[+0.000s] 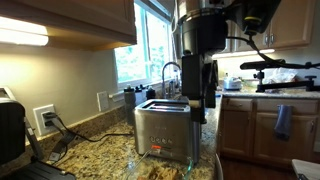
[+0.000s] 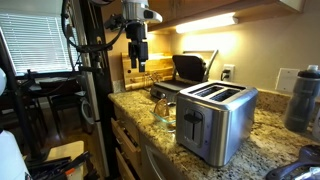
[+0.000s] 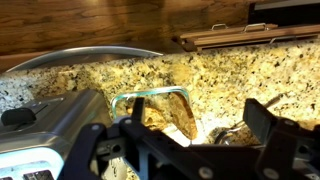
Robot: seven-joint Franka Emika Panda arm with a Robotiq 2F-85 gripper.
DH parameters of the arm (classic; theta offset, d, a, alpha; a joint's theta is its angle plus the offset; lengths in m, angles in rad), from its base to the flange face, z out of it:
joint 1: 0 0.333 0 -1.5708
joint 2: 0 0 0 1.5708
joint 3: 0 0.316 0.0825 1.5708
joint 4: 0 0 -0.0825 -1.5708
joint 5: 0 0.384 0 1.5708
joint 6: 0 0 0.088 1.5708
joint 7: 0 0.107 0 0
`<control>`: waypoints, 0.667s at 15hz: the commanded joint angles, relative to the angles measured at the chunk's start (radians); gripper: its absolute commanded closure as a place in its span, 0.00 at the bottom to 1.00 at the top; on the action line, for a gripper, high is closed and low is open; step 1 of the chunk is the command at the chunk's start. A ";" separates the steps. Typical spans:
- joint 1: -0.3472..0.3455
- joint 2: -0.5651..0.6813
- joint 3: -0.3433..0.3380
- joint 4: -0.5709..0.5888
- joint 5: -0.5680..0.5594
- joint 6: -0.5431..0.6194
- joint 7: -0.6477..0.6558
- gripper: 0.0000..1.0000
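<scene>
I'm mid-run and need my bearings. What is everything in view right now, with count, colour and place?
toaster: one, silver, on the counter, two slots on top
glass dish: one, clear, on the counter beside the toaster
bread: two pieces as far as shows, brown, in the glass dish
counter: one, speckled brown stone
bottles: three, dark grey, on the counter past the toaster
faucet: one, silver, by the window
towel: one, blue, hanging on a cabinet front
wall socket: one, white, black cord plugged in
gripper: one, black, open, above the glass dish, holding nothing
</scene>
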 commanded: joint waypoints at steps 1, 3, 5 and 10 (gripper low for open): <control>0.013 0.004 -0.013 0.005 -0.006 -0.002 0.005 0.00; 0.013 0.004 -0.014 0.009 -0.006 -0.002 0.005 0.00; 0.013 0.004 -0.014 0.011 -0.006 -0.002 0.005 0.00; 0.019 0.015 0.005 -0.019 -0.016 0.061 0.007 0.00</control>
